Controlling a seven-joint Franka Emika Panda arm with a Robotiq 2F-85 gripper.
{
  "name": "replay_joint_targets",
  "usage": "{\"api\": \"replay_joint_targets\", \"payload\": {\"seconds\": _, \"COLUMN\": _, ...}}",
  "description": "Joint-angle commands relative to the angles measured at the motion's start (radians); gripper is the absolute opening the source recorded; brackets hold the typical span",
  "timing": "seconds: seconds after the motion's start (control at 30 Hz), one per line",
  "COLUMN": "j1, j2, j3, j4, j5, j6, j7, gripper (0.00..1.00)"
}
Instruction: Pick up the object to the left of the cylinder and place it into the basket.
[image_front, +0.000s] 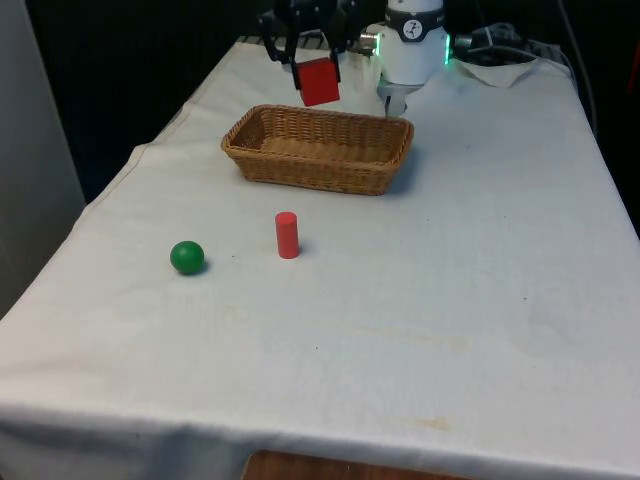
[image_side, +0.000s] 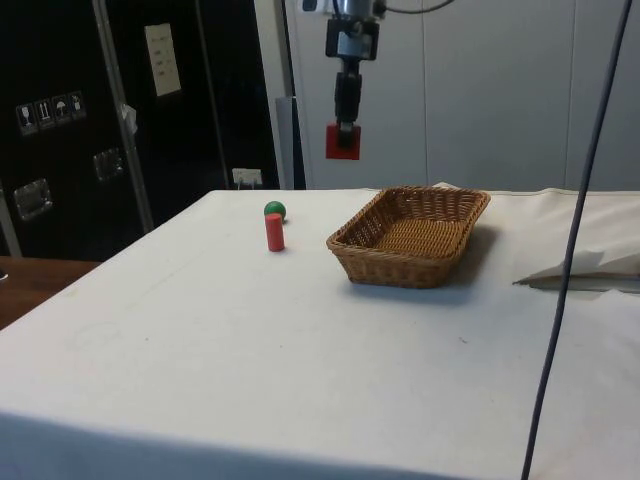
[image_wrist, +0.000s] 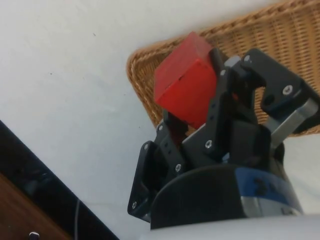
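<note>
Red cube (image_front: 319, 81) is clamped between the two fingers of the gripper (image_front: 317, 72), which are closed against its opposite faces; the grip is confirmed at the wrist, where the cube (image_wrist: 185, 80) sits tilted between the black fingers (image_wrist: 216, 107). Cube and gripper (image_side: 343, 135) hang in the air well above the table (image_side: 200, 330), clear of every surface. In the side view the cube (image_side: 343, 142) is above the left end of the basket, near the basket's rim. Wicker basket (image_front: 320, 148) stands on the white cloth toward the far end of the table (image_front: 450, 300), and its visible interior holds no object. One corner of the basket (image_wrist: 260, 35) lies beneath the cube in the wrist view. Red cylinder (image_front: 287, 235) stands upright on the cloth, nearer the camera than the basket in the front view and apart from it. Green ball (image_front: 187, 257) rests to the front view's left of the cylinder, near it but not touching. In the side view the ball (image_side: 275, 210) sits just behind the cylinder (image_side: 274, 232).
</note>
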Motion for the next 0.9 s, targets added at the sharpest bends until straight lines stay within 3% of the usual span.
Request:
{"api": "replay_joint_targets", "payload": {"seconds": 0.0, "j1": -0.010, "j2": -0.021, "j3": -0.005, "j4": -0.028, "j5": -0.028, "j6": 0.025, "j7": 0.000, "gripper": 0.00}}
{"api": "replay_joint_targets", "payload": {"seconds": 0.2, "j1": -0.014, "j2": -0.035, "j3": -0.021, "j4": -0.066, "j5": -0.039, "j6": 0.051, "j7": -0.026, "gripper": 0.00}}
{"api": "replay_joint_targets", "payload": {"seconds": 0.23, "j1": -0.004, "j2": -0.024, "j3": -0.021, "j4": -0.047, "j5": -0.009, "j6": 0.028, "j7": -0.035, "gripper": 0.00}}
{"api": "replay_joint_targets", "payload": {"seconds": 0.27, "j1": -0.015, "j2": -0.035, "j3": -0.023, "j4": -0.072, "j5": -0.043, "j6": 0.057, "j7": -0.028, "gripper": 0.00}}
{"api": "replay_joint_targets", "payload": {"seconds": 0.53, "j1": -0.020, "j2": -0.042, "j3": -0.039, "j4": -0.116, "j5": -0.098, "j6": 0.101, "j7": -0.026, "gripper": 0.00}}
{"api": "replay_joint_targets", "payload": {"seconds": 0.57, "j1": -0.008, "j2": -0.035, "j3": -0.040, "j4": -0.100, "j5": -0.067, "j6": 0.078, "j7": -0.038, "gripper": 0.00}}
{"api": "replay_joint_targets", "payload": {"seconds": 0.6, "j1": -0.021, "j2": -0.043, "j3": -0.041, "j4": -0.120, "j5": -0.103, "j6": 0.105, "j7": -0.026, "gripper": 0.00}}
{"api": "replay_joint_targets", "payload": {"seconds": 0.83, "j1": -0.027, "j2": -0.041, "j3": -0.054, "j4": -0.153, "j5": -0.152, "j6": 0.144, "j7": -0.024, "gripper": 0.00}}
{"api": "replay_joint_targets", "payload": {"seconds": 0.87, "j1": -0.012, "j2": -0.035, "j3": -0.053, "j4": -0.132, "j5": -0.114, "j6": 0.116, "j7": -0.038, "gripper": 0.00}}
